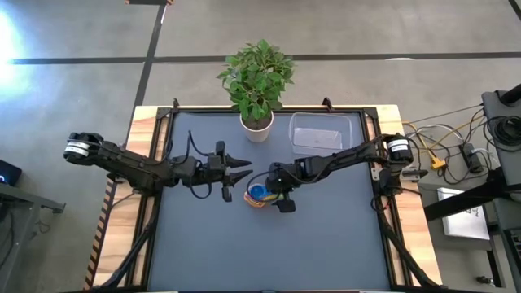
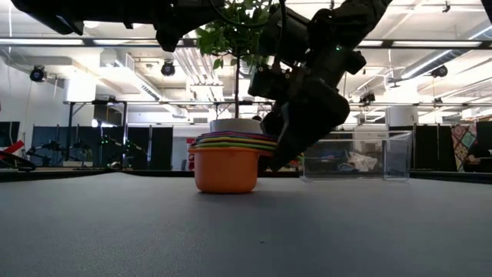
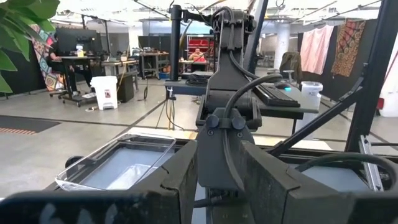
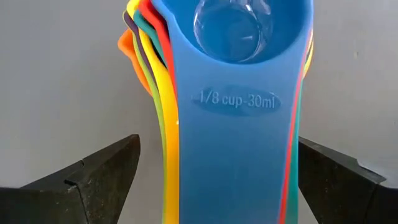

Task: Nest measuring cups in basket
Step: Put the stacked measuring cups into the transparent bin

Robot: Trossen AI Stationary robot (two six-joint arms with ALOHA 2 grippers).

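A white plant pot (image 1: 256, 129) stands on the dark tabletop (image 1: 269, 244) near its far edge, holding a leafy green plant (image 1: 256, 77) whose foliage spreads wider than the pot and reaches out past that edge. Beyond the pot lies grey concrete floor (image 1: 81, 89) crossed by dark lines. Well to the right of the pot, off the tabletop's side, loose cables (image 1: 444, 150) with a yellow plug trail toward dark equipment.

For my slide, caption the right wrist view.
Open right gripper straddling the handles of the stacked measuring cups, blue one on top.
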